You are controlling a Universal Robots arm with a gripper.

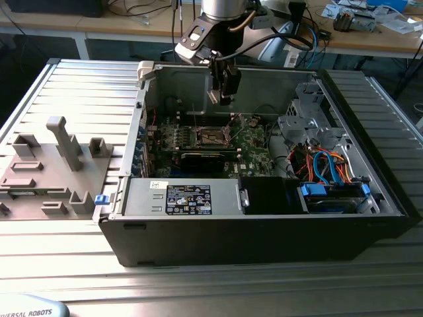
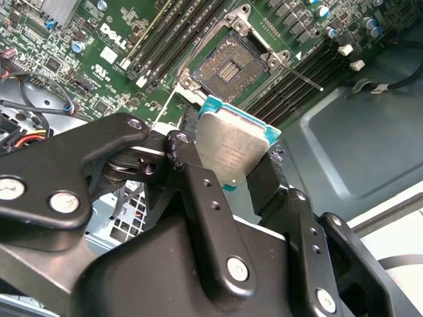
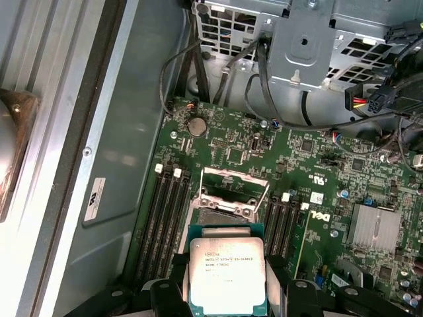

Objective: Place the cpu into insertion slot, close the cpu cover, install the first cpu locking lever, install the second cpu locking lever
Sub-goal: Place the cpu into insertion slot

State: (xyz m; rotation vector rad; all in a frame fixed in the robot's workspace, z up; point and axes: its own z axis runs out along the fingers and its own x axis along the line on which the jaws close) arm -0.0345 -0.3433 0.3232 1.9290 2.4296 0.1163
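Observation:
In both wrist views my gripper (image 2: 228, 165) (image 3: 228, 294) is shut on the cpu (image 2: 232, 145) (image 3: 227, 272), a thin silvery square plate held by two opposite edges. The exterior view puts the gripper (image 1: 223, 94) inside the open computer case, well above the green motherboard. The insertion slot (image 2: 229, 66) (image 1: 213, 137) lies below the cpu, a dark square socket with a metal rim, and its cover frame (image 3: 228, 188) is swung open. A thin locking lever (image 2: 299, 70) sticks out beside the socket. The cpu hangs clear of the socket, and in the first wrist view it hides part of it.
The grey case wall (image 1: 264, 231) rings the work area. A power supply (image 1: 188, 198) sits at the front, with a metal drive cage (image 1: 310, 119) and coloured cables (image 1: 327, 165) at the exterior view's right. Memory slots (image 3: 162, 218) flank the socket. A grey fixture (image 1: 59, 158) lies outside the case.

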